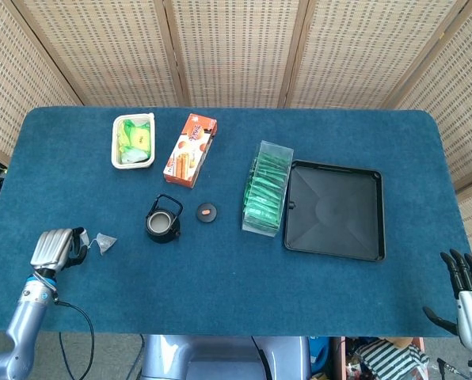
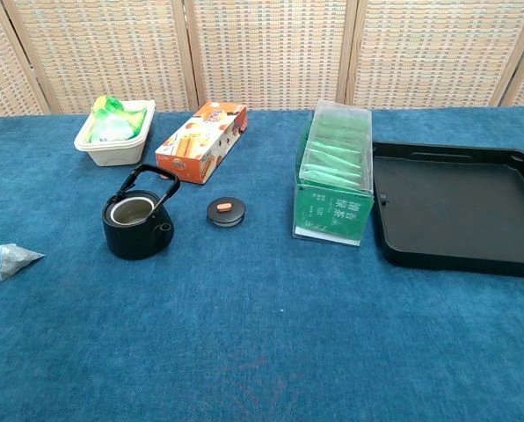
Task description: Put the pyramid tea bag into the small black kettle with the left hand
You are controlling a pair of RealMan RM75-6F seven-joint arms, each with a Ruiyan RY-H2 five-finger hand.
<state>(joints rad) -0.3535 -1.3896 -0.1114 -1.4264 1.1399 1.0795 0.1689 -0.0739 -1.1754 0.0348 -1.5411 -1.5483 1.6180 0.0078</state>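
Observation:
The pyramid tea bag (image 1: 104, 242) (image 2: 16, 260) lies on the blue cloth near the table's front left, and a thin string runs left from it. The small black kettle (image 1: 162, 223) (image 2: 137, 227) stands upright to its right, handle raised and mouth uncovered. Its lid (image 1: 207, 212) (image 2: 226, 211) lies beside it on the cloth. My left hand (image 1: 55, 248) is just left of the tea bag, with its fingers pointing at the bag across a small gap and holding the bag's string. The chest view does not show it. My right hand (image 1: 467, 283) hangs past the table's front right corner, fingers spread.
A white tub of green packets (image 1: 133, 141) and an orange box (image 1: 191, 150) sit at the back left. A clear box of green sachets (image 1: 266, 188) stands mid-table next to a black tray (image 1: 374, 237). Blue cloth (image 2: 244, 334) covers the table.

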